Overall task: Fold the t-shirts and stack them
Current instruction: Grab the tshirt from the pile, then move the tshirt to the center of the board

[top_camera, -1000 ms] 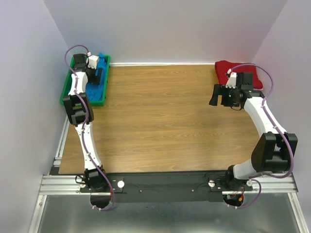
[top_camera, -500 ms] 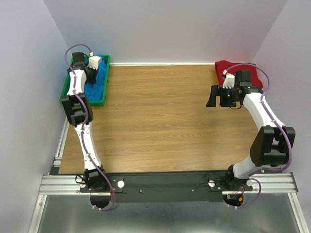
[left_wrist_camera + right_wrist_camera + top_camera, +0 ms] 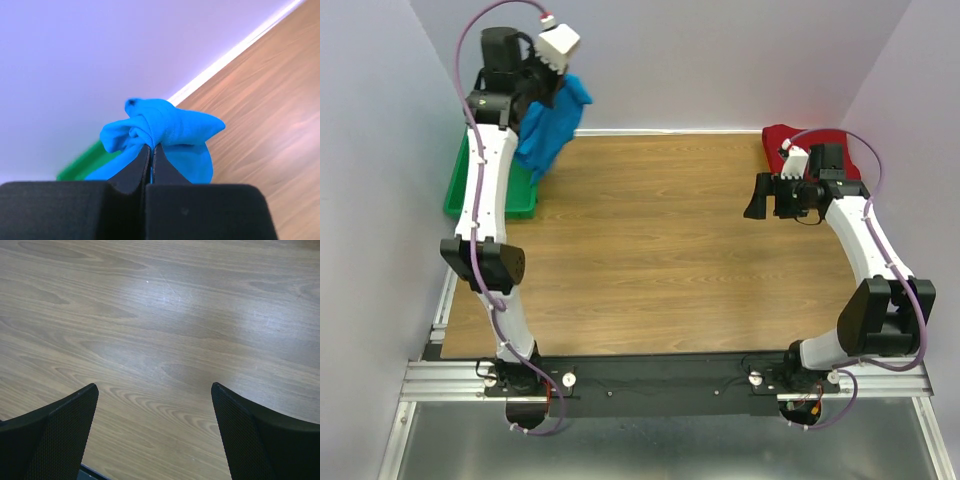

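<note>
Shirts sit well apart: the blue shirt (image 3: 552, 130) hangs bunched from my left claw (image 3: 151, 152), clamped tight on it, high above the green tray (image 3: 460, 198), long axis straight down. My right claw (image 3: 760, 197), spread wide and empty, hovers nearer the red shirt (image 3: 782, 140), far-right corner.

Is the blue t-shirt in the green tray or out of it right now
Out. The left gripper is shut on the blue t-shirt, which hangs bunched in the air above the green tray.

text: none legible | labels: none | brands: none | numbers: none | signs: none
</note>
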